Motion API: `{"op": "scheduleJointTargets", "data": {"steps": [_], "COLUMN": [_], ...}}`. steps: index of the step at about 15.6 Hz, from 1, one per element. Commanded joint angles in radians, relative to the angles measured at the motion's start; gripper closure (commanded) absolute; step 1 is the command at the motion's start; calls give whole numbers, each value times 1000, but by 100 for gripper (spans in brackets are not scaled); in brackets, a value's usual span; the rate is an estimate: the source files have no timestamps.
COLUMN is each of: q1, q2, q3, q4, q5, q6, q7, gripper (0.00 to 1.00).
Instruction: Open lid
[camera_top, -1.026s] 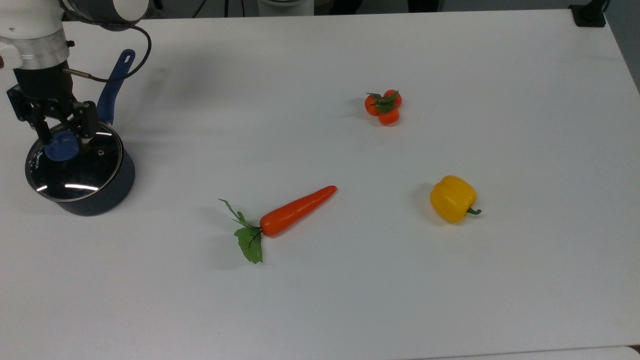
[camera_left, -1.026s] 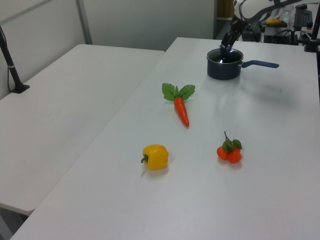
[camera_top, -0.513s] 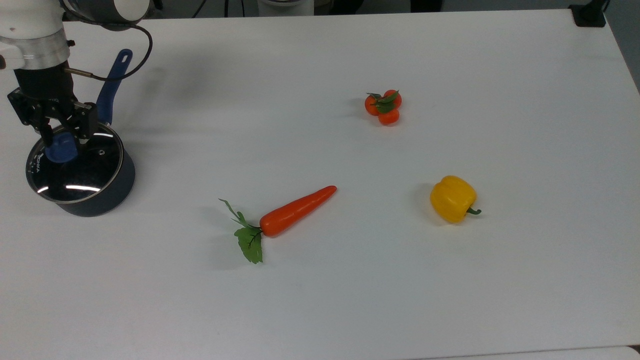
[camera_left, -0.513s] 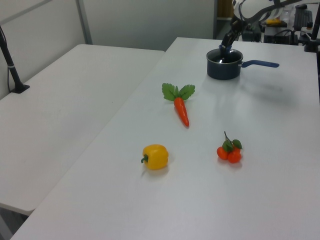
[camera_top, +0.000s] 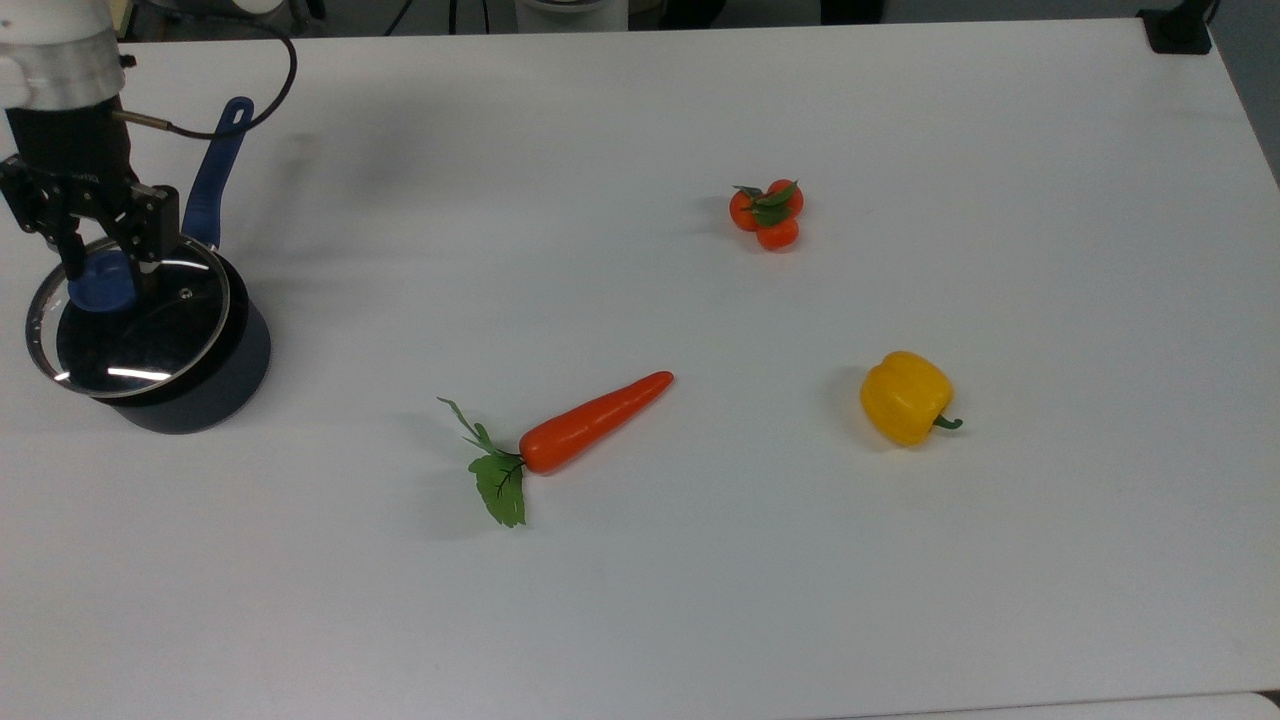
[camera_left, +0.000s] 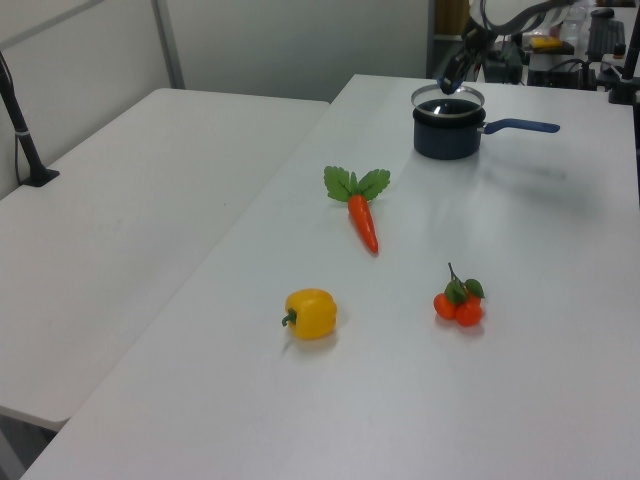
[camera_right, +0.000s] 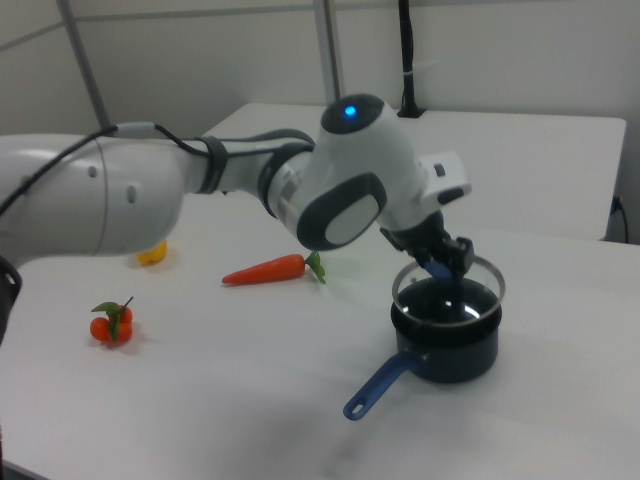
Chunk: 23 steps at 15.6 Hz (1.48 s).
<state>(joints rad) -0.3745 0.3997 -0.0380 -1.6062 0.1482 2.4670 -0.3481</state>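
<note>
Lid, held by its blue knob, hangs just above the dark saucepan at the top view's far left, offset toward the top view's left so the pan's rim shows on one side. The gripper pinches that knob between its two fingers. The hold is on a small rounded knob, so the glass disc could swing or slip free and drop back on the pan, or clip the rim and drag the pan by its blue handle. Further to the top view's right lie a carrot, tomatoes and a yellow pepper on the desk, well apart.
</note>
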Motion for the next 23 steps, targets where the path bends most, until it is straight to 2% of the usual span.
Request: {"op": "scheduleJointTargets", "data": {"steps": [1, 4, 7, 9, 13, 17, 23], "q1": [55, 133, 209, 267, 370, 428, 456], "q2": [-102, -182, -239, -246, -251, -220, -170], "q3": [4, 7, 10, 10, 10, 12, 12], "q4": [-72, -193, -287, -320, -426, -466, -462], "q5": [4, -54, -58, -64, -139, -147, -147], "q6": [-36, -31, -28, -28, -20, 59, 139], "q7": [58, 100, 115, 147, 217, 251, 291], "gripper": [54, 54, 54, 54, 54, 54, 53]}}
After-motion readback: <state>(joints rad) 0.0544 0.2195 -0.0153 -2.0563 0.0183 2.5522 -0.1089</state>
